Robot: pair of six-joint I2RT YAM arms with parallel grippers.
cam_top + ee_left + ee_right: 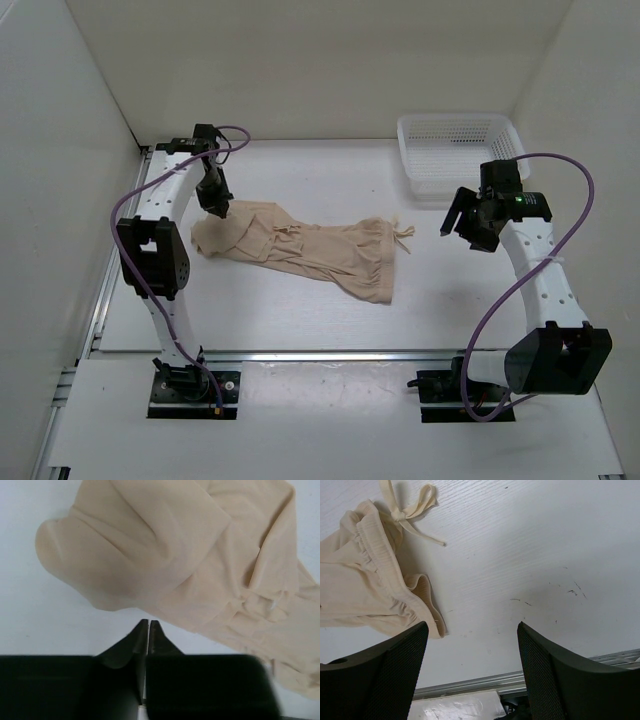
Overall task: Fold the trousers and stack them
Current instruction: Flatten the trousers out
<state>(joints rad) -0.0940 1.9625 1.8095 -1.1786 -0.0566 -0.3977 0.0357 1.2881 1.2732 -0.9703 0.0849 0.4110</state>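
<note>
Thin, wrinkly beige trousers [300,250] lie just beyond the left claw [148,624], nearly closed and empty; the right claw [471,626] gapes wide beside their gathered waistband.

No writing, brand, number or sign can be read in any view. The trousers [300,248] are plain. A small pale fleck [272,605] among their folds in the left wrist view may be a sewn-in label, but it is too blurred to read.
</note>
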